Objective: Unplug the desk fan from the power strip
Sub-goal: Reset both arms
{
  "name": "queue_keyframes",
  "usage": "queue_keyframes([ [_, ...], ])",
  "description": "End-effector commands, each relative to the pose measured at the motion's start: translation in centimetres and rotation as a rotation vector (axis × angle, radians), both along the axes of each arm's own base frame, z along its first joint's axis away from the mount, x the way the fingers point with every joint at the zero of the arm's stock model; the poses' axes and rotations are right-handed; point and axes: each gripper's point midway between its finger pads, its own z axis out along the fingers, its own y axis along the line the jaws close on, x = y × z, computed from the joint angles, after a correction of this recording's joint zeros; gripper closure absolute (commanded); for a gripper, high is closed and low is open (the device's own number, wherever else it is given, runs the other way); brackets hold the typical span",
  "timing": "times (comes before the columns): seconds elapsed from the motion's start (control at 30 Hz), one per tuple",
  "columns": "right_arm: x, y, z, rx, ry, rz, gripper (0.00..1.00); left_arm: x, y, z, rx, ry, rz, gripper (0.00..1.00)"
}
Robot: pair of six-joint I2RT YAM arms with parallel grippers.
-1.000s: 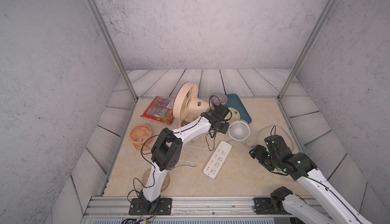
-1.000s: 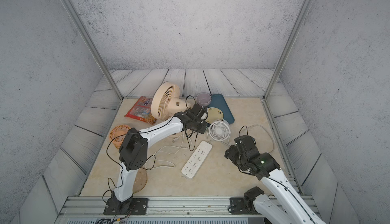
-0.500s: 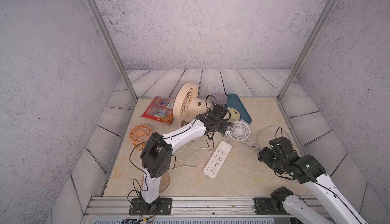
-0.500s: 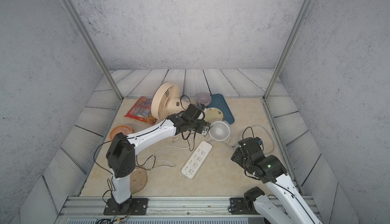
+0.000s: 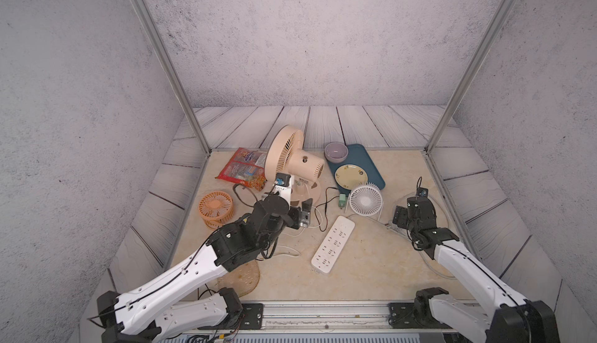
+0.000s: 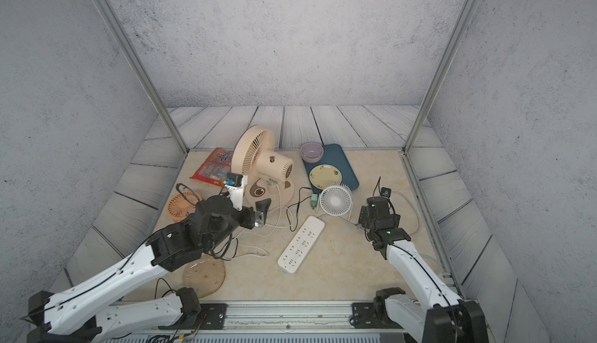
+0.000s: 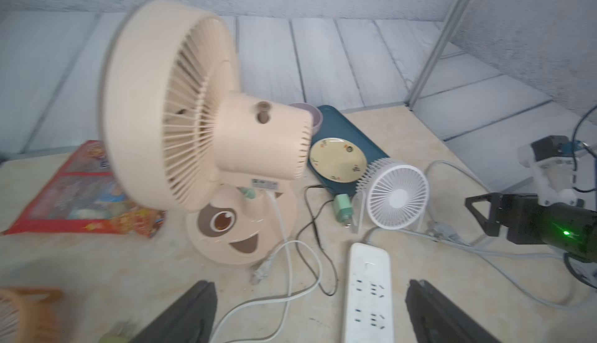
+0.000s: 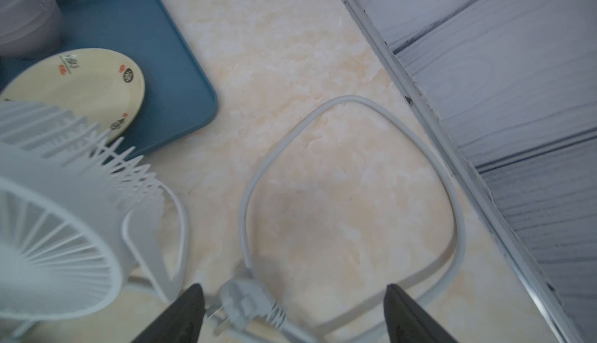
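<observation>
- strip point(image 5: 332, 244) lay flat on the surface point(image 5: 371, 270), about mid-width and nearer the front edge. It sat skewed, far end toward the white fan point(image 5: 366, 200); same in both top views point(image 6: 300, 244).
- beige fan point(image 5: 292, 160) stood upright near the back edge, left of centre. Its white cord point(image 7: 280, 218) left the base and ended in a fan plug point(image 7: 261, 268) lying loose on the surface, apart from the strip.
- green adapter point(image 7: 342, 210) lay just beside the white fan with a black lead point(image 7: 307, 202) attached, also apart from the strip.
- left gripper point(image 5: 305, 214) hovered between the beige fan's base and the strip, jaws wide, gripping nothing. Left wrist view: 2 fingers point(image 7: 193, 312) framed the cord loop and the strip.
- right gripper point(image 5: 400, 220) hung near the right edge, jaws wide, gripping nothing. Strip plug point(image 8: 248, 302) lay on the surface just inside 1 finger point(image 8: 187, 312); couldn't tell if they touched.
- thick cord point(image 8: 355, 105) looped along the right edge.
- rest:
  - blue tray point(image 5: 368, 167) at the back edge, with the plate point(image 5: 350, 175) on it and the bowl point(image 5: 336, 151) at its back corner
  - snack bag point(image 5: 242, 170) toward the back left corner
  - orange fan point(image 5: 215, 209) by the left edge
  - amber disc point(image 5: 240, 276) near the front edge, left
</observation>
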Motion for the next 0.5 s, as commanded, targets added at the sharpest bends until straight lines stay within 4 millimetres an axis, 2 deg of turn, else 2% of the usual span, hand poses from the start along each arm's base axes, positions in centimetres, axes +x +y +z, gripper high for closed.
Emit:
queue_keyframes([
  [0.0,4.5,-1.2,2.9,-0.093,-0.283,0.022,0.11,0.2,7.8,-1.6,0.122,-0.014,0.234,0.02],
  [0.07,5.2,-2.0,1.6,-0.079,-0.334,-0.008,0.11,0.3,11.3,-2.6,0.140,-0.005,0.308,0.02],
  [0.17,6.4,-2.0,1.6,-0.100,-0.375,0.025,0.10,0.8,15.3,-3.8,0.171,-0.017,0.401,0.02],
  [0.23,6.8,-2.0,0.1,-0.073,-0.368,0.044,0.10,1.6,17.1,-5.1,0.197,-0.019,0.444,0.02],
  [0.3,6.8,-2.1,-0.4,-0.059,-0.446,0.054,0.09,2.4,19.1,-6.9,0.189,0.015,0.518,0.02],
  [0.37,6.1,-2.4,-1.2,-0.053,-0.422,0.039,0.06,3.5,21.2,-8.9,0.165,0.062,0.593,0.02],
  [0.47,5.6,-3.1,-0.7,-0.046,-0.425,-0.006,0.06,5.5,23.2,-10.6,0.144,0.056,0.644,0.02],
])
